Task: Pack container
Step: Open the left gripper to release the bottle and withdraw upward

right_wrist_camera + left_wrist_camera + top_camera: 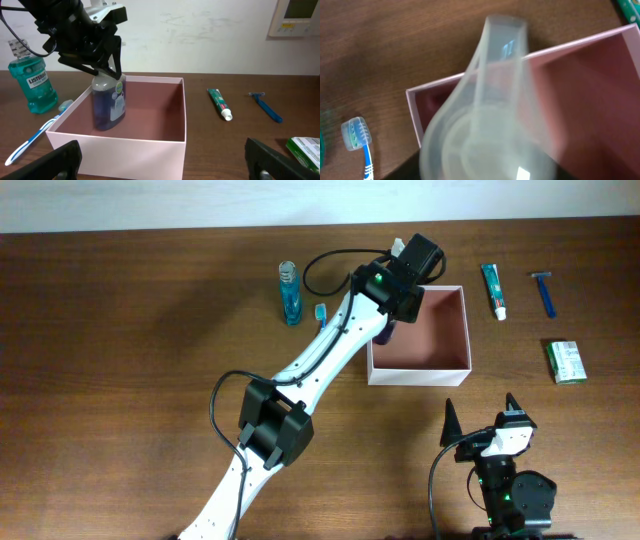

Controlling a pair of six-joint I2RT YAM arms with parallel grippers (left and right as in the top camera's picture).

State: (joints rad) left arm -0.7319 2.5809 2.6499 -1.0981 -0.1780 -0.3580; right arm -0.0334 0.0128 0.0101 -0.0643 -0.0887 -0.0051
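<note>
The container point(420, 374) is a square white-walled box with a reddish-pink inside, right of the table's centre. My left gripper point(391, 316) reaches over its back-left corner. In the right wrist view its dark fingers point(116, 70) are opening around the clear cap of a blue bottle point(109, 105), which stands slightly tilted inside the container point(120, 150). The blurred clear cap point(495, 105) fills the left wrist view above the container's rim point(445, 82), hiding the jaws. My right gripper point(480, 420) stands open near the front edge, facing the container, with nothing between its fingers point(55, 162).
A green mouthwash bottle point(289, 292) and a blue-and-white toothbrush point(321, 313) lie left of the container. A toothpaste tube point(493, 290), a blue razor point(544, 292) and a small green packet point(567, 361) lie to its right.
</note>
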